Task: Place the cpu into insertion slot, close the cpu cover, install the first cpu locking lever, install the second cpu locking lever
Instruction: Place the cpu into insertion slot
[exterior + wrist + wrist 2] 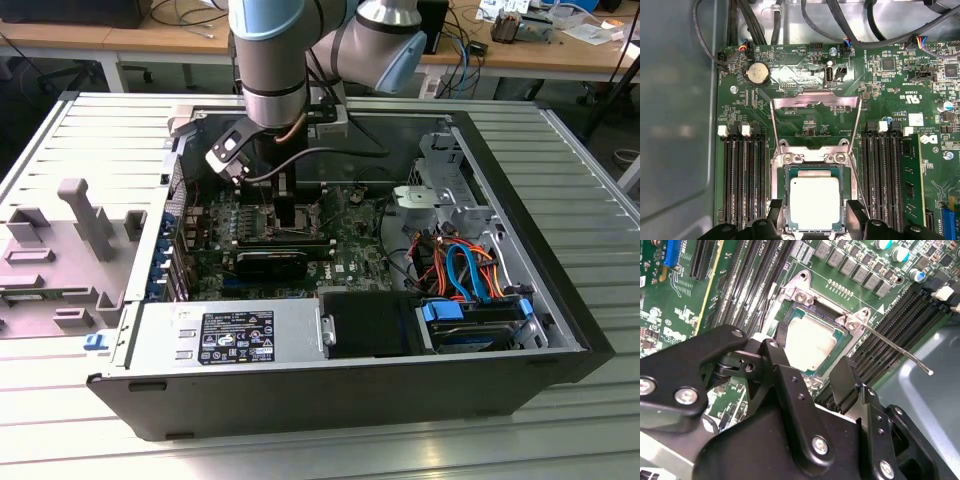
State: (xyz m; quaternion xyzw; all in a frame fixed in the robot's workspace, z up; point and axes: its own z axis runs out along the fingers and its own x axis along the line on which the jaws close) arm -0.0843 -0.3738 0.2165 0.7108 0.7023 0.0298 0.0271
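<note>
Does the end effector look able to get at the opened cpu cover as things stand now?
Probably yes. The cpu cover is swung open just past the seated cpu, and the open end effector hovers right above the insertion slot, with nothing between them. The thin lever beside it is close, though.

1 cpu [815,202] | 1 insertion slot [779,190] | 1 cpu cover [815,102] | 1 battery [758,73]

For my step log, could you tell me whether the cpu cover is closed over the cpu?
No: in the first wrist view the cpu cover stands open, away from the insertion slot, and the cpu lies uncovered.
</note>
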